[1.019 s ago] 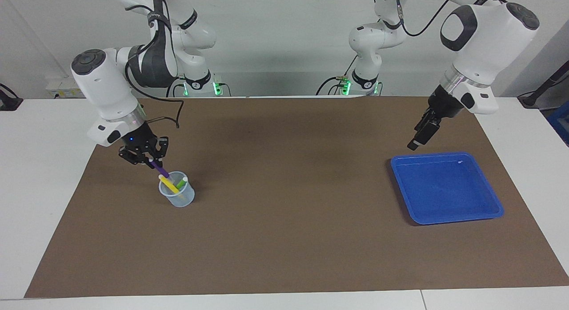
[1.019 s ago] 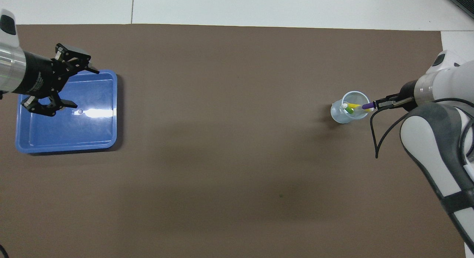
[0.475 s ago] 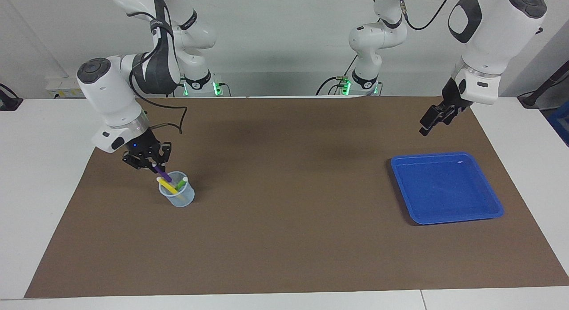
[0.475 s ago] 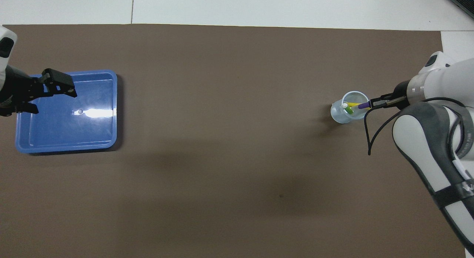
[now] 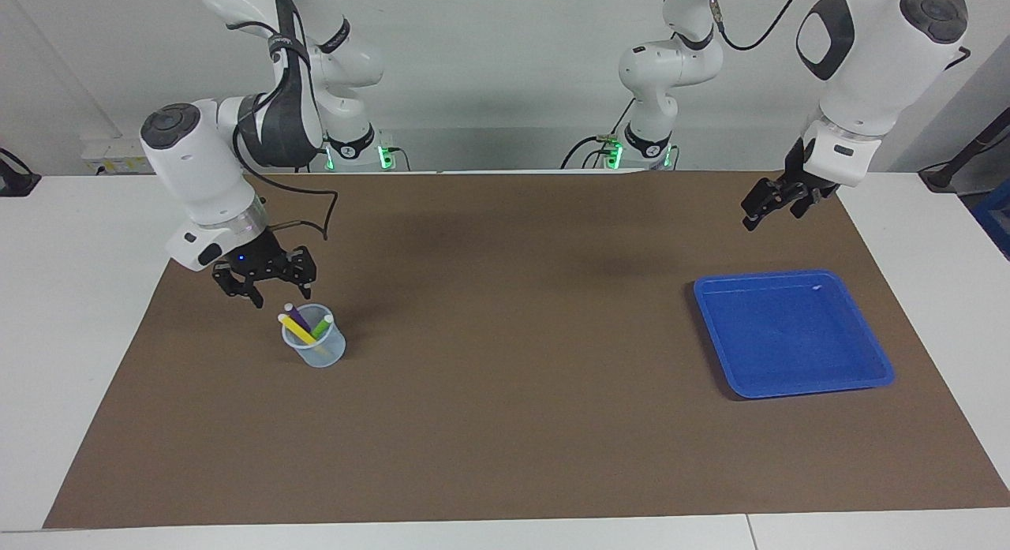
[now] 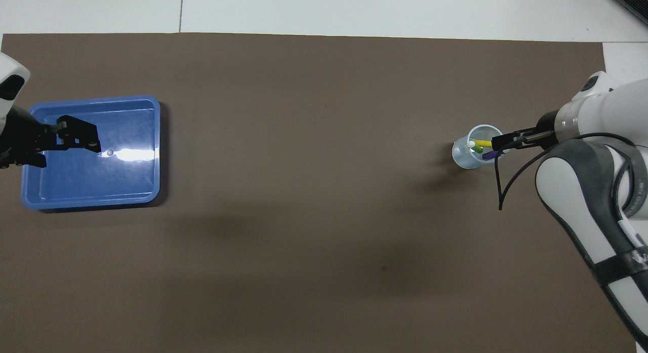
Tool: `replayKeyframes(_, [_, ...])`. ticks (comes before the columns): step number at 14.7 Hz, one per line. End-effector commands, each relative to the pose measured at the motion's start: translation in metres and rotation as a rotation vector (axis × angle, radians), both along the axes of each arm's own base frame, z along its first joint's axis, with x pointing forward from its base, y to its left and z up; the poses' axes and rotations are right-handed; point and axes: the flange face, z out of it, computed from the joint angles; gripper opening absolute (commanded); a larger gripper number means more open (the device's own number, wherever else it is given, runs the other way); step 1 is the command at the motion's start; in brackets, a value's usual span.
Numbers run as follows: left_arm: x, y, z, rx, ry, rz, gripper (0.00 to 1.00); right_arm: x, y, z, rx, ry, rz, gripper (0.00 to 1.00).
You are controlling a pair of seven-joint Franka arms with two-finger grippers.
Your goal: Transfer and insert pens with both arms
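The right gripper [image 5: 270, 291] has let go of the purple pen [image 5: 294, 317] since the earlier moment: its fingers, then pinched on the pen's upper end, now stand apart and empty just above the cup [image 5: 315, 346], and the pen rests inside on its own. The left gripper [image 5: 773, 205] has moved sideways at about the same height and still hangs over the blue tray [image 5: 791, 376].

Taking the cup as the landmark: it is a clear plastic beaker standing upright on the mat toward the right arm's end of the table. All three pens stand in it, leaning, with their pale cap ends up above the rim. The yellow pen [image 5: 295, 327] slants across the mouth, the green pen [image 5: 322, 326] leans beside it, and the purple one sits on the side nearest the robots. The right gripper hovers over that same side of the cup, clear of the pens.

Well apart from the cup, at the left arm's end of the table, lies the tray. The left gripper, raised above it, has its fingers spread and holds nothing.
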Motion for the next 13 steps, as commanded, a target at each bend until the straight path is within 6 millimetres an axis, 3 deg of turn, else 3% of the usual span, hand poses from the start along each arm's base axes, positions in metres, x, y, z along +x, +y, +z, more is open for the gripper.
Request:
replayKeyframes(1, [-0.008,-0.002,0.007,0.023,-0.026,-0.015,1.0,-0.011,-0.001,0.034,-0.016,0.017,-0.013,1.0])
replayKeyframes(3, [-0.013,-0.003,0.0,0.024,0.004,-0.006,1.0,-0.024,-0.005,0.056,-0.017,0.03,-0.018,1.0])
replayKeyframes(9, [-0.009,-0.004,0.019,0.015,-0.008,-0.132,1.0,-0.067,-0.009,0.128,-0.02,0.018,-0.024,1.0])
replayKeyframes(13, [-0.015,-0.018,0.025,0.013,0.033,-0.194,1.0,-0.08,-0.008,0.142,-0.021,0.06,-0.019,1.0])
